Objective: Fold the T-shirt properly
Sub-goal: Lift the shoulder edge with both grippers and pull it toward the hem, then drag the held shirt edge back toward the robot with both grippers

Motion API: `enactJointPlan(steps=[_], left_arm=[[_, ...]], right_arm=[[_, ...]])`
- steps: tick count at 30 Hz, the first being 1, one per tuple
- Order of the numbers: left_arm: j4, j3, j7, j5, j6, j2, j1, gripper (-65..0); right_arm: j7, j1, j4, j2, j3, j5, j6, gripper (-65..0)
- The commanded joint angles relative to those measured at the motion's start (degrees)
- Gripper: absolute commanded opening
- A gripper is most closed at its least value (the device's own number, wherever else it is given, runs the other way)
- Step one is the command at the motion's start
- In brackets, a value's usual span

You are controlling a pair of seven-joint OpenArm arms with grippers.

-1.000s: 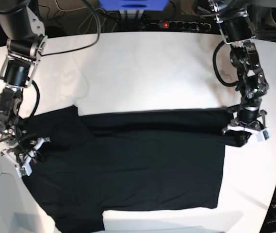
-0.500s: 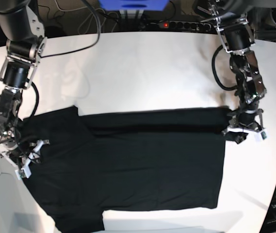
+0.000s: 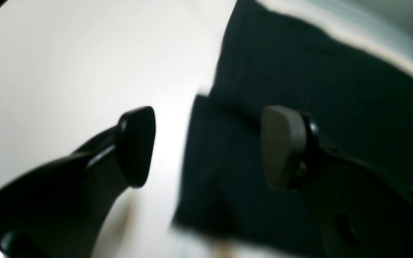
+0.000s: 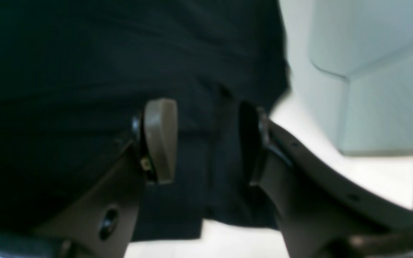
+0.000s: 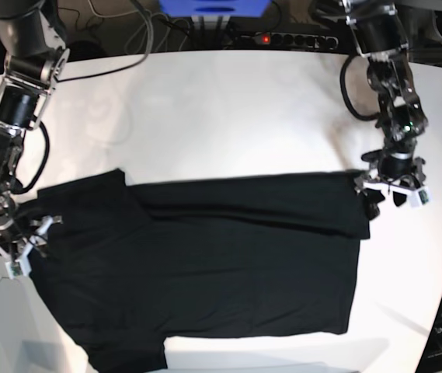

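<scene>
- Hovering at opposite ends of the cloth, both arms sit low over the white table (image 5: 228, 116), and the T-shirt (image 5: 228, 264) lies spread flat across its near half, sleeves toward the base view's left, hem toward its right.
- Along the far edge a long strip of the shirt (image 5: 252, 198) is laid over the body, running from the sleeve side to the hem corner. That reads as a first lengthwise fold already made.
- Left gripper (image 3: 206, 147): the wrist view shows the jaws spread wide, one pad over bare table, the other over dark cloth, straddling the shirt's edge. Nothing is pinched between them.
- From the base view that same left gripper (image 5: 393, 190) sits right at the folded strip's hem-end corner.
- Right gripper (image 4: 206, 139): jaws apart here too, with dark fabric filling the gap between the pads. The picture is blurred, so I'd only say the cloth seems to lie in the gap rather than being squeezed.
- In the base view the right gripper (image 5: 20, 241) is down at the sleeve edge, near the table's left rim.
- Progress, as I judge it: early. One long fold looks done; the near sleeve (image 5: 127, 353) lies flat and unfolded, and the near edge has not been turned in.
- Left to do, as I see it: grip both corners, bring the other long side over, then fold across the width into a compact packet.
</scene>
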Motion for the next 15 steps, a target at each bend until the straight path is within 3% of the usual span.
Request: enactJointPlan(steps=[1,11,13,15], left_arm=[[0.76,-0.07,-1.44,-0.47,-0.40,-0.08,-0.60,-20.5],[-6.98,1.34,-1.09,-0.47,-0.49,2.47,-1.13,-20.9],[-8.21,2.83,-1.09,-0.47,-0.49,2.12,-1.39,-24.6],[-9.17,3.36,-1.09,-0.47,-0.49,1.94,-1.48,-32.6]], right_arm=[[1.40,1.22,1.66,1.00,0.28,1.10,-1.12,-36.0],[1.58,-0.10,-1.24,1.88,8.36,0.93,-1.12,-36.0],[1.93,-0.10,-3.88,3.11,9.15,0.93,-1.12,-36.0],[2.11,-0.01,-6.96,3.90,9.42,0.93,-1.12,-36.0]])
